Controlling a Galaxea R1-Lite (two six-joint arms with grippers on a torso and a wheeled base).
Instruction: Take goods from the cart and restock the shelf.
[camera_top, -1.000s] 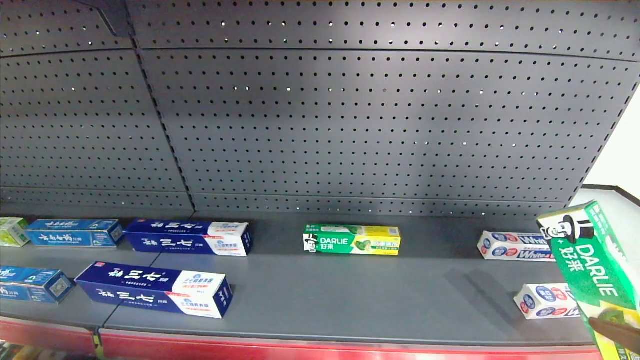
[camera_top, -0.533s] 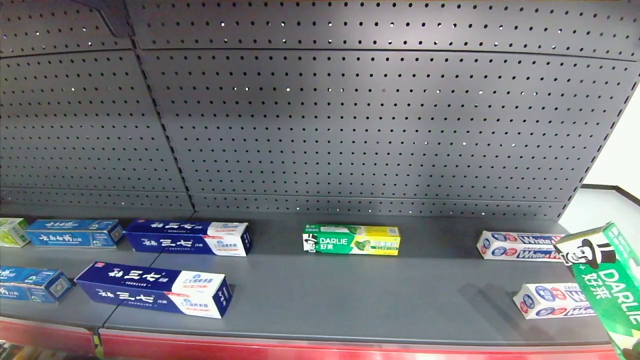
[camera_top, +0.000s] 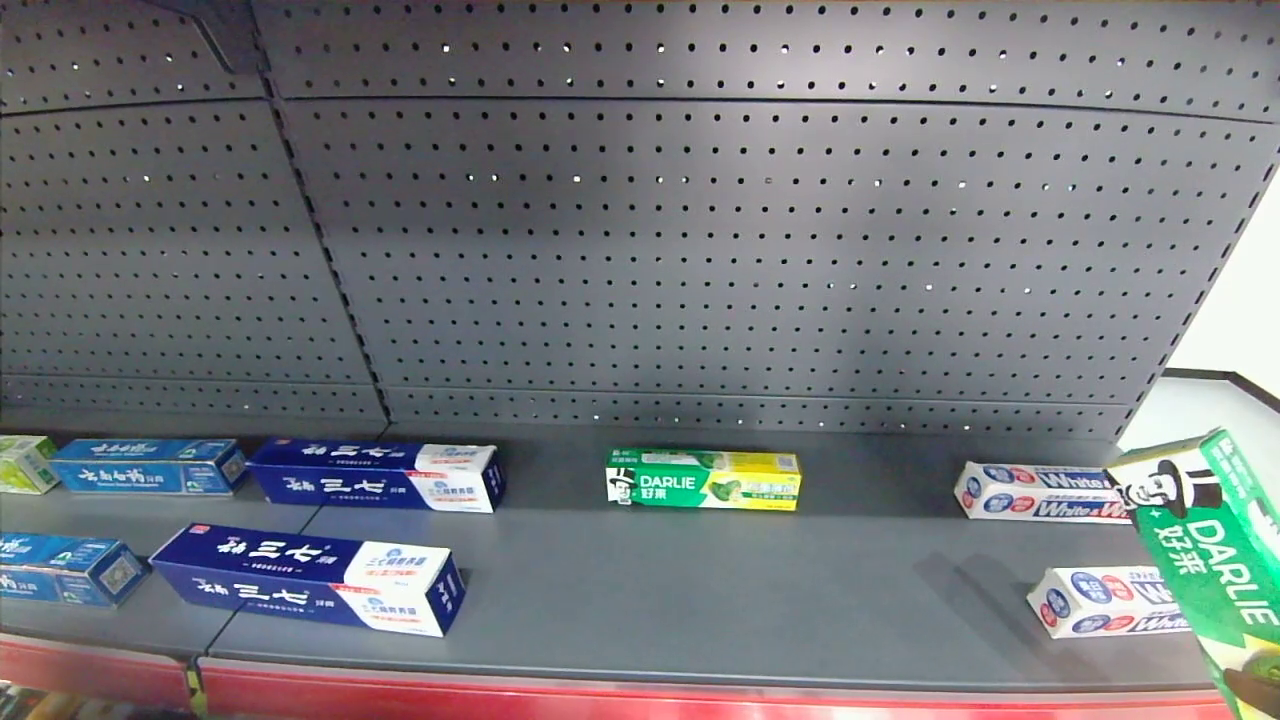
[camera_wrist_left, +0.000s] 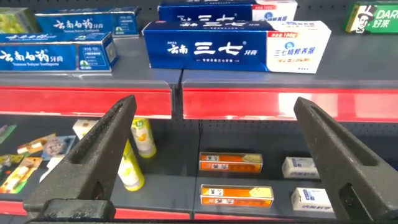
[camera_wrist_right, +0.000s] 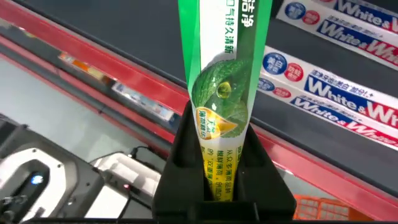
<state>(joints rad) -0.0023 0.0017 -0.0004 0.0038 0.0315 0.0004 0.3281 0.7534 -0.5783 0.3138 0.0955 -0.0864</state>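
L pincer (camera_wrist_left: 214, 102) agape; R pincer (camera_wrist_right: 219, 124) clamped.

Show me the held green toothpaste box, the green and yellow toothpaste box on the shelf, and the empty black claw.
held green toothpaste box (camera_wrist_right: 224, 87), right wrist view, leaf picture.
green and yellow toothpaste box (camera_top: 703, 480), head view, front face.
black left gripper (camera_wrist_left: 213, 101), left wrist view, midway between fingertips.

The shelf (camera_top: 700, 600) lies bare in front of the green box (camera_top: 703, 479). Blue boxes (camera_top: 310, 578) crowd its left, white boxes (camera_top: 1095, 600) its right.
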